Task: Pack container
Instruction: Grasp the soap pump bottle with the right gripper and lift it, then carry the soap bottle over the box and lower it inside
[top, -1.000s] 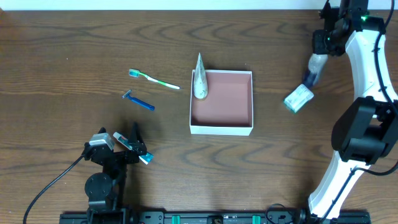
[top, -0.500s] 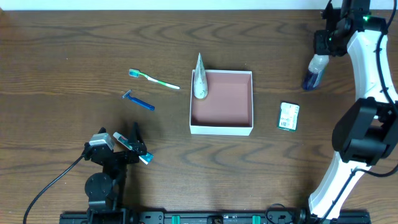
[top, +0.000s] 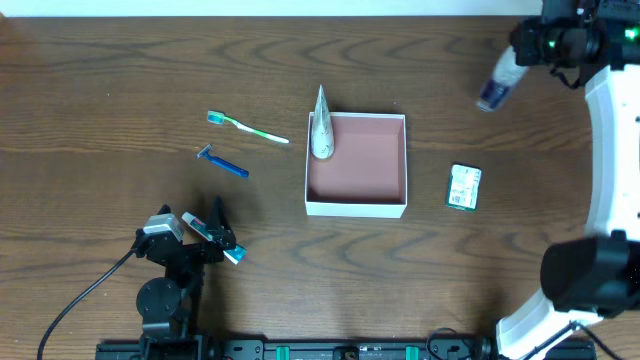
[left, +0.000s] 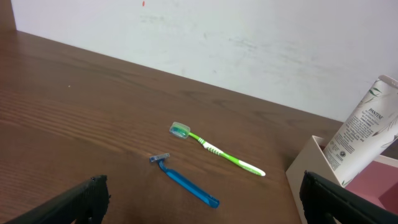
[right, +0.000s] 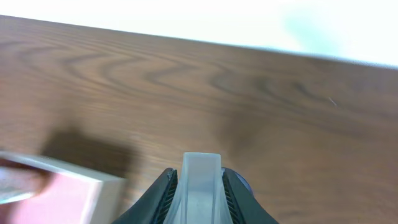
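Note:
The container (top: 356, 204) is a shallow white-walled box with a pink inside, at the table's middle. A white Pantene tube (top: 320, 128) leans on its left wall, also in the left wrist view (left: 365, 133). A green toothbrush (top: 248, 127) and a blue razor (top: 222, 162) lie to the container's left. My right gripper (right: 200, 186) is shut on a translucent tube with a blue cap (top: 496, 86), held above the table's back right. My left gripper (top: 220, 236) stands open at the front left, nothing between its fingers.
A small green-and-white packet (top: 464, 187) lies flat on the table to the right of the container. The right arm's white links (top: 608, 150) run along the right edge. A black cable (top: 80, 300) trails from the left arm's wrist camera.
The green-and-white packet went from a tilted spot under the held tube to lying flat right of the container. My right gripper carried the tube toward the back. The left arm is still.

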